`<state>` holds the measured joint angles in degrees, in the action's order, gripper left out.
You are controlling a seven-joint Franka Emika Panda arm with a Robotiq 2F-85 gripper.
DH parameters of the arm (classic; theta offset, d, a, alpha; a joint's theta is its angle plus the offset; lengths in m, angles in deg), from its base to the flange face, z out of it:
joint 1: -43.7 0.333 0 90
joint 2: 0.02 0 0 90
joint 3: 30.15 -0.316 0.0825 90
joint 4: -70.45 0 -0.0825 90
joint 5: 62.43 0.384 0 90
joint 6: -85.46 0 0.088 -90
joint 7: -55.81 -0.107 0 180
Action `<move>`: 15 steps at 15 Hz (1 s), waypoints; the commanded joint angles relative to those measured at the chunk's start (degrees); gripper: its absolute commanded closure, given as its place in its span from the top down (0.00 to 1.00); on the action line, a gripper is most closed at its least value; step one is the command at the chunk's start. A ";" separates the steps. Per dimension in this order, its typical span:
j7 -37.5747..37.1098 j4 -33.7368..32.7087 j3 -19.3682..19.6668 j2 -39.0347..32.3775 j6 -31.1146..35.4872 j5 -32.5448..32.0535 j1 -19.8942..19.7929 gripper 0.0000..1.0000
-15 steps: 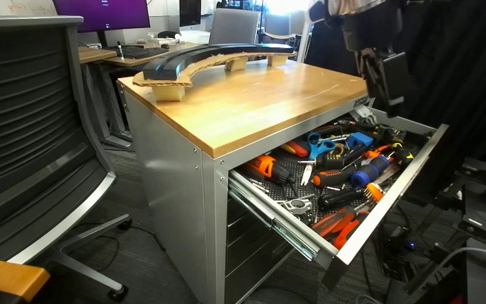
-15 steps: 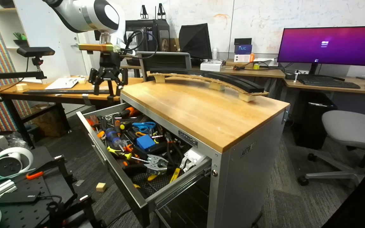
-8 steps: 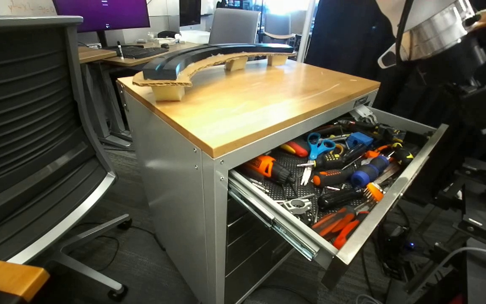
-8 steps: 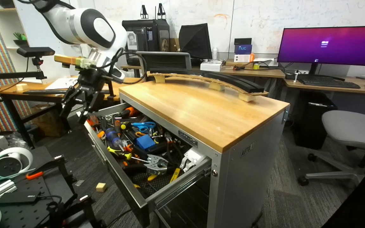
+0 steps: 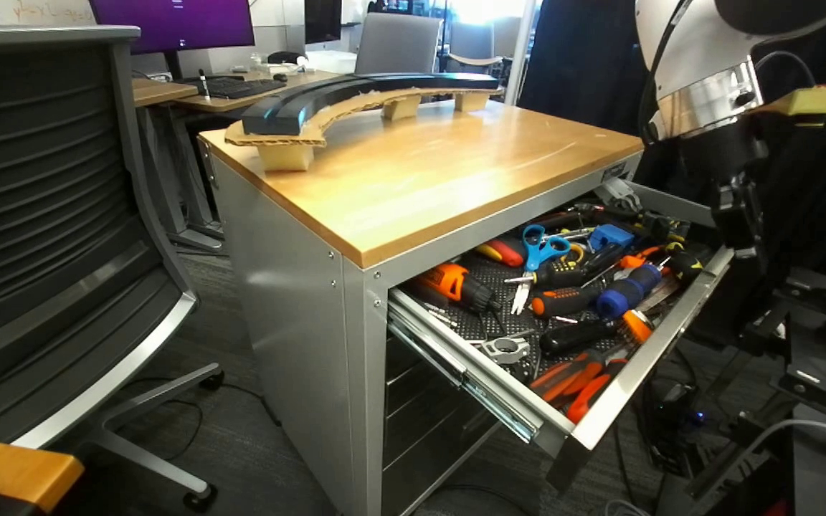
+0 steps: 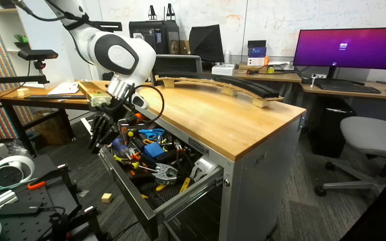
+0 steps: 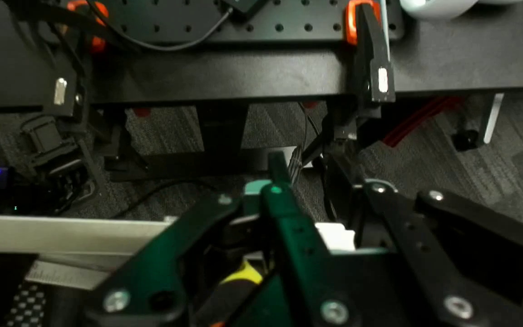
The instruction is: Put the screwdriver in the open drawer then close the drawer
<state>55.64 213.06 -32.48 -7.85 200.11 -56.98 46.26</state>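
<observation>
The drawer [image 5: 660,344] is pulled well out and full of hand tools in both exterior views; its front [image 6: 129,187] faces the near right in one and the near left in the other. A small black tool with some yellow, apparently the screwdriver [image 5: 558,275], lies among them; its yellow end [image 6: 131,133] also shows between the blue scissors and an orange-and-black handle. My gripper [image 6: 94,147] points down beside the drawer's front edge; whether it touches is unclear. In the wrist view the gripper [image 7: 309,163] has a narrowed gap between its fingers [image 7: 282,200], through which floor shows. Nothing appears held.
The wood-topped cabinet [image 6: 196,113] carries a black curved piece on blocks [image 6: 253,88]. A black bench [image 7: 225,77] with clamps stands opposite the drawer front, with carpet between them. Blue scissors [image 5: 546,247] and several handles lie in the drawer. A chair [image 5: 62,215] stands beside the cabinet.
My gripper has swung out past the drawer front and come down close to its edge. Its wide-spread fingers have drawn much nearer together. The drawer has not visibly moved.
</observation>
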 commanded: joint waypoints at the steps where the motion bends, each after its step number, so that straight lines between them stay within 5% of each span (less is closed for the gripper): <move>1: -0.34 -4.16 -0.70 -5.02 2.65 0.23 0.49 0.05; 7: 3.31 -7.97 -1.21 -9.44 -2.43 0.80 -0.10 0.08; 15: -5.43 -13.44 -0.03 -11.77 3.20 -18.50 5.24 0.06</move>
<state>52.54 204.45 -33.34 -16.66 200.37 -68.37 50.38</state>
